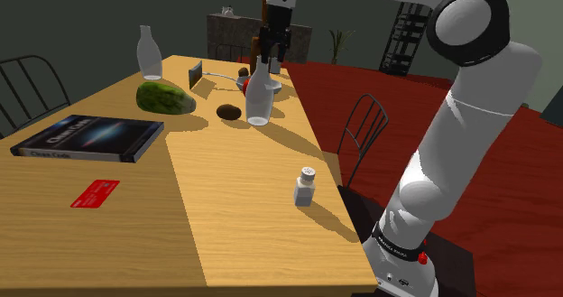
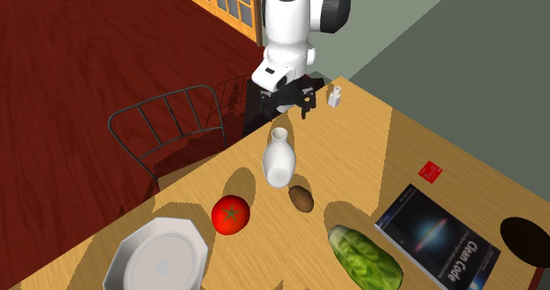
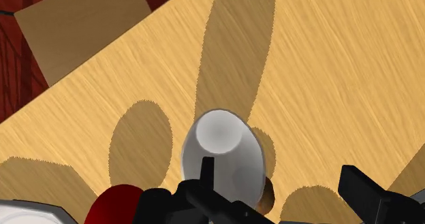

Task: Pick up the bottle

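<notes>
Shoulder view: our tool (image 1: 273, 56) hangs wide at twelve o'clock of the upright bottle (image 1: 259, 95) on the bench (image 1: 244, 205). One finger (image 3: 207, 178) overlies its mouth, so we may knock it over descending.

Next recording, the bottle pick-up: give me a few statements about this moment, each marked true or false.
1. The white bottle stands upright on the table. True.
2. The gripper is shut on the bottle's neck. False: its fingers stand apart above the bottle and do not touch it.
3. The tomato lies on the plate. False: it rests on the table beside the plate.
4. A dark book lies flat on the table. True.
5. The small shaker has tipped over. False: it stands upright.
</notes>
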Available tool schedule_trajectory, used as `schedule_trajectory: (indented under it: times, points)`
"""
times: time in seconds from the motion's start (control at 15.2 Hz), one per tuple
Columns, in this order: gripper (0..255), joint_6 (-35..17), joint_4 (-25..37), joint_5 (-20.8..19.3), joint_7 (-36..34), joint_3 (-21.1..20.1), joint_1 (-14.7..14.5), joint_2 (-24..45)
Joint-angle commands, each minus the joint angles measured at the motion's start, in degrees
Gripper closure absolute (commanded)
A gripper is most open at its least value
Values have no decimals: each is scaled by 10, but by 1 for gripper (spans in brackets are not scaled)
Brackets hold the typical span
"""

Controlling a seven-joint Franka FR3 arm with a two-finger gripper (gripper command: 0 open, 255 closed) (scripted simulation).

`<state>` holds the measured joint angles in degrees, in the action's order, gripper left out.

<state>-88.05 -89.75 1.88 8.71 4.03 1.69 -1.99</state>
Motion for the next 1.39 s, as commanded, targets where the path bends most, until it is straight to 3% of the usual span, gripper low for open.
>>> schedule_trajectory:
  times: [0.0,0.2,0.79,0.86,1.32]
  points:
    - [0,30,89,3,7,5,4,61]
    - [0,80,225,9,17,10,14,150]
    - [0,7,121,6,17,9,11,119]
    - [255,7,122,6,17,9,11,119]
    - [255,7,122,6,17,9,11,119]
